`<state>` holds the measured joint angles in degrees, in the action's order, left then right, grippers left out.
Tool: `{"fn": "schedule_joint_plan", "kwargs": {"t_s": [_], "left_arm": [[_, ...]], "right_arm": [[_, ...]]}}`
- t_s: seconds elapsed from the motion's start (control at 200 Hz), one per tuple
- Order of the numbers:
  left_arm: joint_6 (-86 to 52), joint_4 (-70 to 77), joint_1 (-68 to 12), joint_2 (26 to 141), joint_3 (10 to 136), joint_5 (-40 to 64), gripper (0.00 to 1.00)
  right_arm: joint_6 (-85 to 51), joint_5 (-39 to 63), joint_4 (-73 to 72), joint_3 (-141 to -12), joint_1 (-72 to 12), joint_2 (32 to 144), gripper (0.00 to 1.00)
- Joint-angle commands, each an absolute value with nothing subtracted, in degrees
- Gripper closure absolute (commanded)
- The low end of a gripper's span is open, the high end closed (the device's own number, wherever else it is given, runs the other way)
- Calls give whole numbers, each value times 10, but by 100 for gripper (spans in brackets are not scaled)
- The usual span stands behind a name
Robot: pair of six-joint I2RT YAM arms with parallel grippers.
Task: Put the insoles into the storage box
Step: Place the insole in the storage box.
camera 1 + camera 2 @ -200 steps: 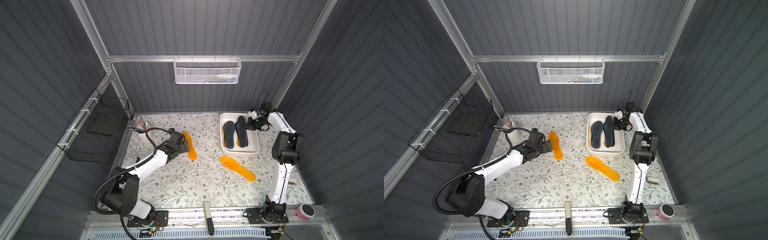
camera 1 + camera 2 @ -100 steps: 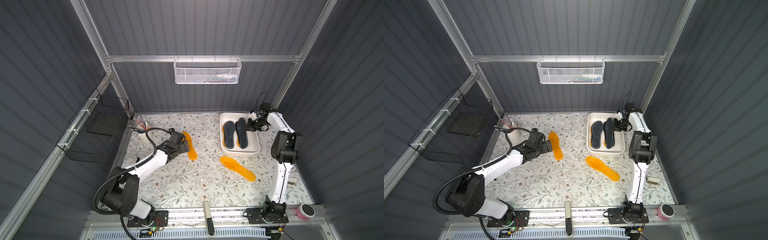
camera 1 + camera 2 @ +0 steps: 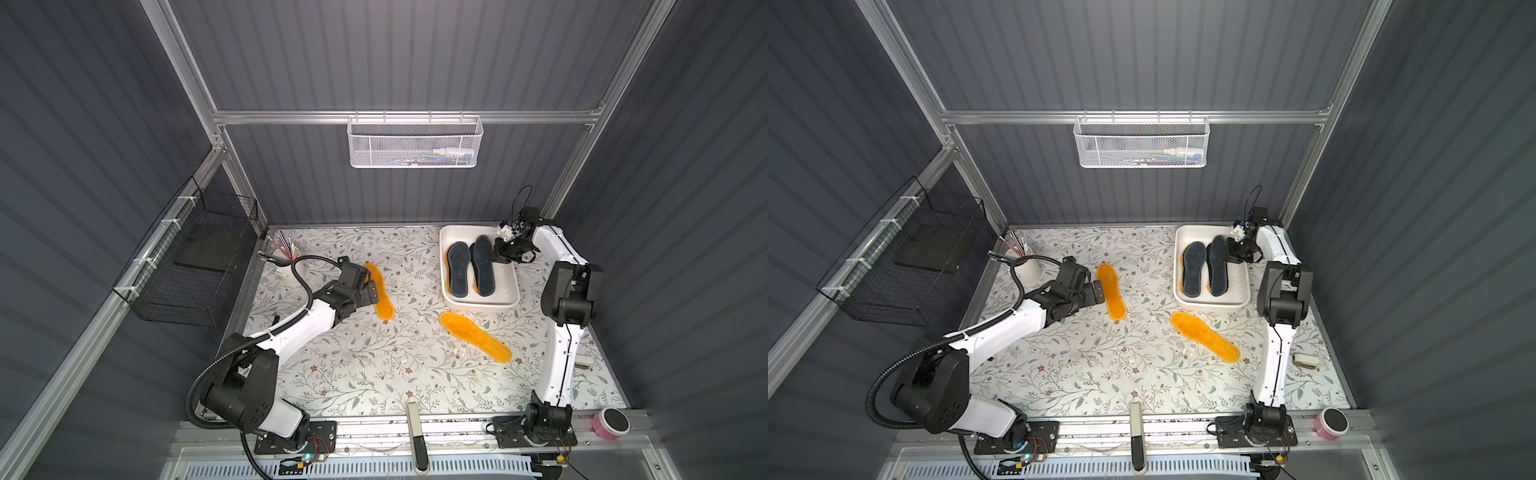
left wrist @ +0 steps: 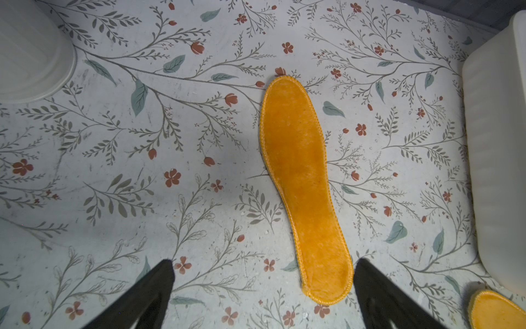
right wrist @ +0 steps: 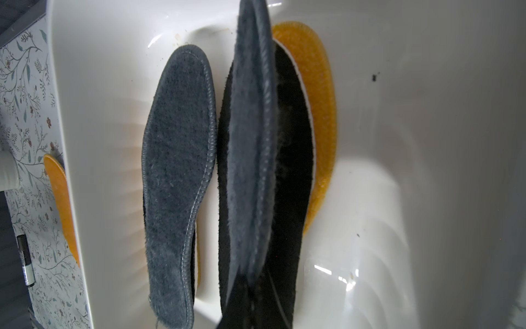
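Nearest to the front of the table (image 3: 374, 374), on the right arm's side, a fuzzy orange insole (image 3: 475, 342) lies flat, just outside the storage box (image 3: 482, 306). A little farther back and more to the left, a second orange insole (image 4: 303, 188) also lies flat, and the left tool (image 4: 263, 265) hangs just above it, released and grasping nothing; in the left wrist view its black fingers (image 4: 159, 284) show well apart, one on each side of the insole's narrower end. Farther, the white storage box stands on the right part of the table, close to the back wall. Inside it a dark grey insole (image 5: 179, 182) lies flat, with an orange edge showing under it. Just beside, the right tool (image 5: 250, 302) is clenched on a second dark grey insole (image 5: 253, 128) and holds it on its edge over a black insole (image 5: 293, 171), which lies on a third orange insole (image 5: 321, 114). Whether the held insole touches those below, I cannot tell. In the far left corner stands a white cup (image 3: 284, 272) with pens. A black wire basket (image 3: 187, 266) hangs on the left wall and a white mesh basket (image 3: 415, 141) on the back wall.
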<state>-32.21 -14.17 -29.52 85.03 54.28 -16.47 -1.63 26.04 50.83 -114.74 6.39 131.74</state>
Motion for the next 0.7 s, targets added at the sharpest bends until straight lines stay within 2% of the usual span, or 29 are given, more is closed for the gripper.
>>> {"fn": "schedule_joint_plan", "kwargs": {"t_s": [0.0, 0.435, 0.695], "left_arm": [[-328, -149, -291, 860, 555, -158, 0], [-328, -149, -290, 858, 555, -156, 0], [-329, -148, -290, 856, 553, -155, 0]], "right_arm": [[-24, 250, 501, -1138, 60, 1318, 96], [-11, 307, 473, -1122, 56, 1292, 97], [-17, 286, 472, -1123, 56, 1305, 97]]}}
